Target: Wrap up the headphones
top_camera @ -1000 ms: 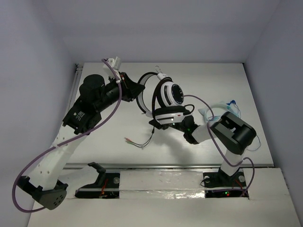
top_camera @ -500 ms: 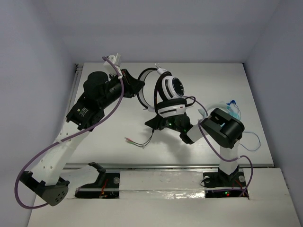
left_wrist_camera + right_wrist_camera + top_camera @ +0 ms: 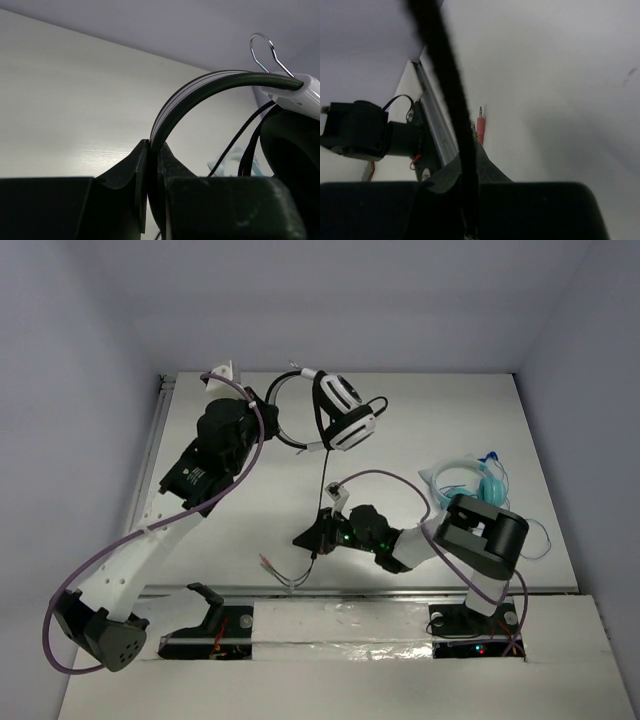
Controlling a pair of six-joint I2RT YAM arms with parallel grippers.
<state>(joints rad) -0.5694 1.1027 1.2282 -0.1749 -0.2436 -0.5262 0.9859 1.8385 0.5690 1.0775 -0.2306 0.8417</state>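
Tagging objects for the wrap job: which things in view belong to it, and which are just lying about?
In the job:
- headphones, headband gripped in left claw
- cable, pinched in right claw

Lying about:
- teal item, off to the right, untouched

Both arms are black & white. The left arm (image 3: 150, 540) has a long white link (image 3: 110, 585) w/ small round holes and a black cylindrical motor housing (image 3: 215, 440) w/ a white marking. A purple cable (image 3: 75, 585) runs along it in loops. The right arm (image 3: 415, 545) has a boxy black housing (image 3: 488, 533), also w/ purple cable; a green light (image 3: 345, 537) glows near its wrist. The left gripper (image 3: 150, 150) & right gripper (image 3: 465, 167) are matte black.
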